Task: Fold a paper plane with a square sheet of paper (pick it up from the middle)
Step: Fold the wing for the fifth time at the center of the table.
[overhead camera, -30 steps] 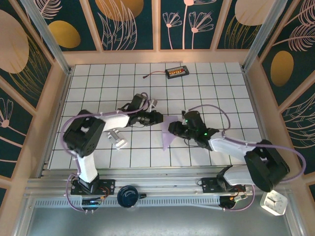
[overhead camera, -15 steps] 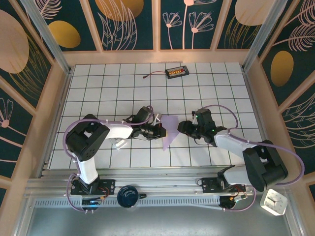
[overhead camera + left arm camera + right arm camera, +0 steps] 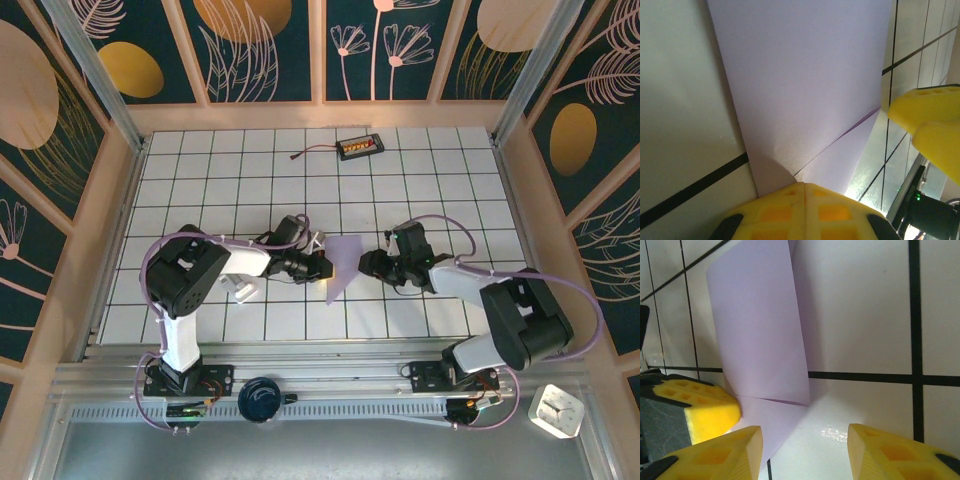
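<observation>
The square sheet of paper (image 3: 343, 262) is pale lavender and folded into a tapering wedge, wide at the far end and pointed toward me. It lies mid-table, partly raised. My left gripper (image 3: 322, 266) is at its left edge. In the left wrist view the yellow fingers (image 3: 790, 207) are pressed together on the edge of the creased sheet of paper (image 3: 800, 75). My right gripper (image 3: 372, 265) stands open just right of the sheet. Its fingertips (image 3: 715, 452) are spread with bare tile between them, and the sheet of paper (image 3: 757, 330) lies ahead and to their left.
A small silvery-white block (image 3: 243, 288) lies under the left arm. A black box with orange connectors (image 3: 359, 148) and a cable sit at the far edge. Wooden walls ring the tiled table (image 3: 200, 180). A white clock (image 3: 557, 410) stands off-table, near right.
The left gripper moved in and shut on the paper's left edge. The right gripper let go of the paper, opened and drew back to the right.
</observation>
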You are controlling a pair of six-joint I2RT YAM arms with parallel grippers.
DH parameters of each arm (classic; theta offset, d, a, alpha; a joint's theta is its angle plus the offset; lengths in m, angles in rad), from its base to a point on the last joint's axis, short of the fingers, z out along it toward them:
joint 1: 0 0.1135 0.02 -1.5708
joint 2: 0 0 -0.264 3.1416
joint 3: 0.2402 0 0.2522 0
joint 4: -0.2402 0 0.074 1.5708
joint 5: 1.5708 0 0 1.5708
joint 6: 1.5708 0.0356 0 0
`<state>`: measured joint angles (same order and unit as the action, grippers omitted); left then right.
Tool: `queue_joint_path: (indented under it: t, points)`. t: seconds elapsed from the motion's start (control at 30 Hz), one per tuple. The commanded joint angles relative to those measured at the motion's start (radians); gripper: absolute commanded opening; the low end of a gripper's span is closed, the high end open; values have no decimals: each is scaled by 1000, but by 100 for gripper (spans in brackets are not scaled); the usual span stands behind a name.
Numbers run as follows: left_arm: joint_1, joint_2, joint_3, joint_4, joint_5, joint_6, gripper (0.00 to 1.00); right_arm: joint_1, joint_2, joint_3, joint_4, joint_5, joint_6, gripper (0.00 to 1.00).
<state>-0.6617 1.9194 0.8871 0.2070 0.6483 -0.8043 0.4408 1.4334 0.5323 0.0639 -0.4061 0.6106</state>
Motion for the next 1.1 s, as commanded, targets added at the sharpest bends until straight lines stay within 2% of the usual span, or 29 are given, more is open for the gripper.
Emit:
queue_joint_path:
  t: [0.0,0.2,0.3,0.53,0.7,0.83,1.07]
  points:
    - [18,33,3,-33,23,45,0,-9,32,25,59,-81,-7,48]
    - [21,38,0,-35,34,60,0,-15,80,29,112,-120,3,46]
    - [24,36,0,-38,35,64,0,-19,104,33,137,-137,5,41]
    - [24,25,10,-44,34,78,1,-24,109,44,139,-129,8,16]
    - [19,-50,-13,-16,-2,85,12,-18,65,19,157,-122,90,2]
    - [-24,-162,-78,23,-105,102,24,2,2,-14,186,-102,245,0]
    - [-146,-337,-188,64,-354,177,34,67,-46,-32,199,-55,455,0]
